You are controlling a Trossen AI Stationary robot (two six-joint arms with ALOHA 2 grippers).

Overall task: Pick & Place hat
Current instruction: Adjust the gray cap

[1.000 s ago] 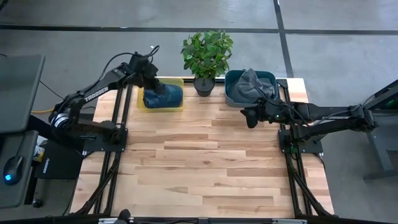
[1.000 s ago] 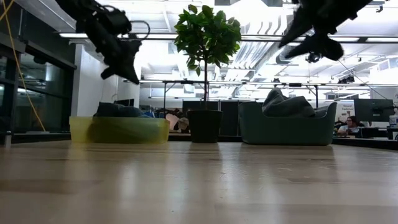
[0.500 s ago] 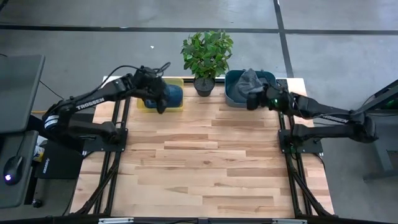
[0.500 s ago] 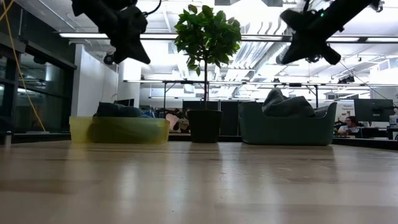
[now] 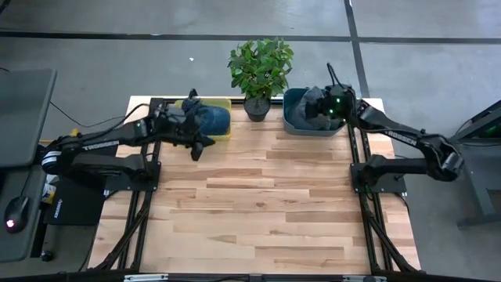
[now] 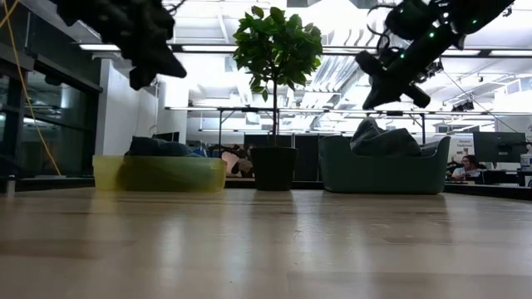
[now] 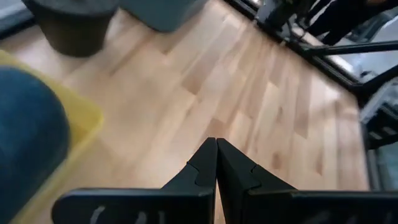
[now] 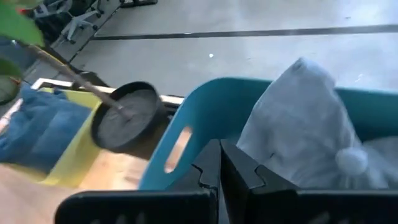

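Since the earlier frame the right gripper has been swung from the near side of the teal bin to a spot over it, and its fingers have been shut. The left gripper has been drawn off the yellow bin toward the near side, over bare table.

Progress: judged late. A grey hat w/ a pompom is seen lying in the teal bin at the far right; a blue hat lies in the yellow bin at the far left, w/ the plant between the two bins. Nothing is held by either gripper. Grasp, lift, carry and release all appear done.

Pose: right arm is stretched in from the right edge, gripper raised above the bin rim, fingers pressed together on nothing, pointed at the grey hat. Left arm is stretched from the left edge, gripper held above the table just near of the yellow bin, fingers likewise closed & empty. In the low view both grippers are seen high above the tabletop.
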